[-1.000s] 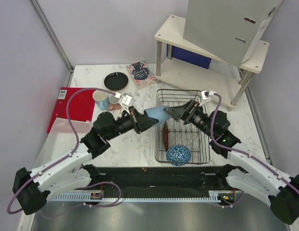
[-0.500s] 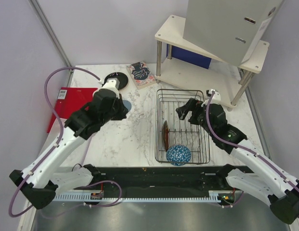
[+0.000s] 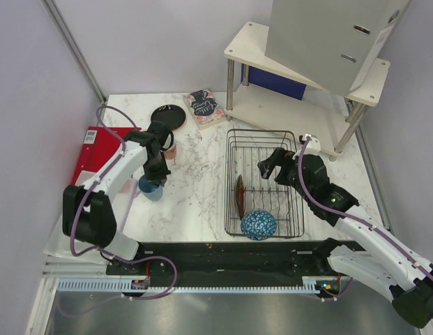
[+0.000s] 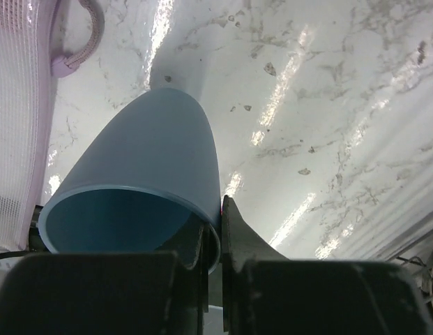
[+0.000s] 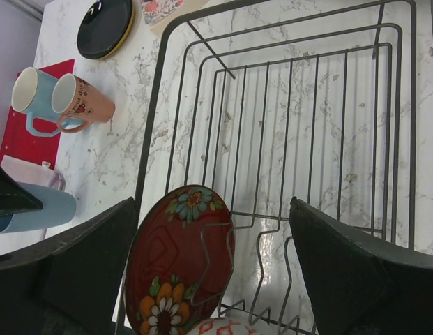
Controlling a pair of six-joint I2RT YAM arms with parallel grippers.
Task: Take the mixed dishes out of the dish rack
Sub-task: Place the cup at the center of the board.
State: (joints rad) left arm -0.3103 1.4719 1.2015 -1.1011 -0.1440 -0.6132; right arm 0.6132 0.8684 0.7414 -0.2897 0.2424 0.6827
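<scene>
My left gripper (image 3: 155,176) is shut on the rim of a light-blue cup (image 3: 150,188), one finger inside and one outside (image 4: 237,230). It holds the cup (image 4: 143,181) low over the marble table, left of the dish rack (image 3: 261,183). My right gripper (image 3: 272,164) hangs open and empty over the black wire rack (image 5: 286,125). A dark red-brown flowered plate (image 5: 178,265) stands in the rack. The blue-and-white bowl (image 3: 259,225) sits at its near end. A second light-blue cup (image 5: 31,98) and the salmon mug (image 5: 80,101) lie on the table. The black plate (image 3: 167,116) lies behind them.
A red folder (image 3: 97,157) lies at the table's left side beside the held cup. A patterned booklet (image 3: 204,108) lies at the back. A white two-tier shelf (image 3: 300,105) with a grey box (image 3: 328,35) stands behind the rack at the right.
My left arm has swung left from the rack with the light-blue cup and lowered it near the red folder. My right gripper has drawn back slightly over the rack, open.
</scene>
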